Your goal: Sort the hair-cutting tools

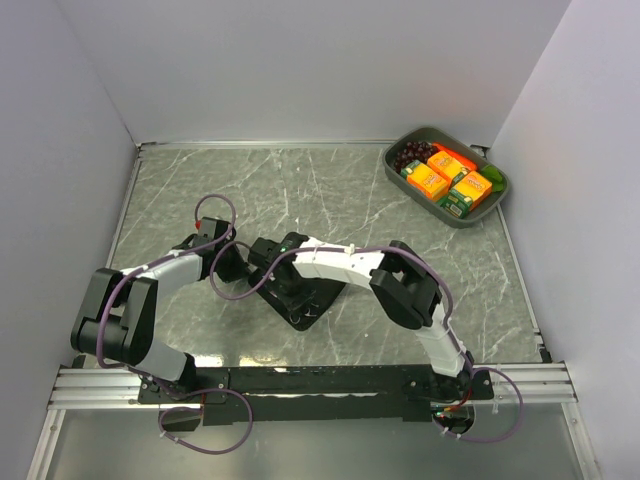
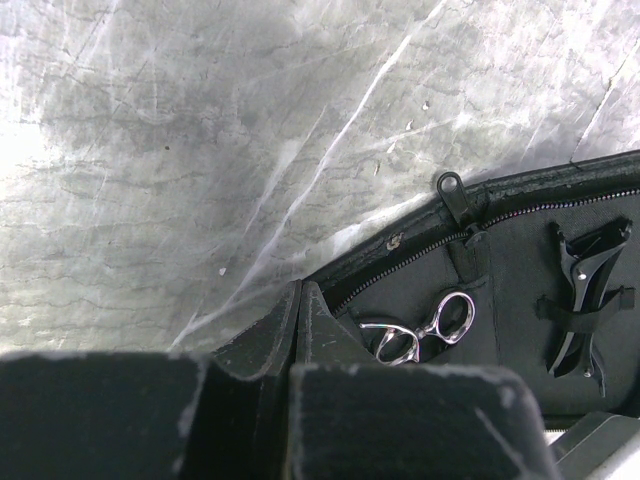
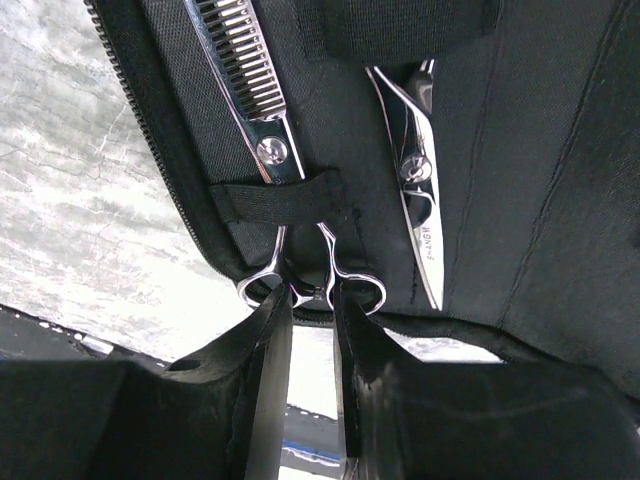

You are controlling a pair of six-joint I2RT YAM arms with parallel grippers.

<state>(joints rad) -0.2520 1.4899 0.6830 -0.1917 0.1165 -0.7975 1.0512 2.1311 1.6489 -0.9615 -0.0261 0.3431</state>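
Scissors of slim polished silver metal with a comb-toothed blade [image 3: 250, 75] lie inside an open flat black fabric zip case [image 3: 530, 200], pinned under a black elastic strap [image 3: 275, 198]. Their long axis runs down the right wrist view, blade away from the camera and ring handles toward it. A second pair of smooth-bladed silver scissors [image 3: 418, 190] lies just beside them, almost parallel, its pointed tip toward the camera. In the left wrist view, two thin black pointed hair clips [image 2: 583, 295] sit under another strap, lengthwise and side by side. The right gripper [image 3: 312, 310] has its fingers a narrow gap apart at the ring handles; whether they clamp cannot be told. The left gripper [image 2: 300, 297] has its fingers pressed together at the case's zipped edge, on the grey marbled tabletop [image 2: 200, 150].
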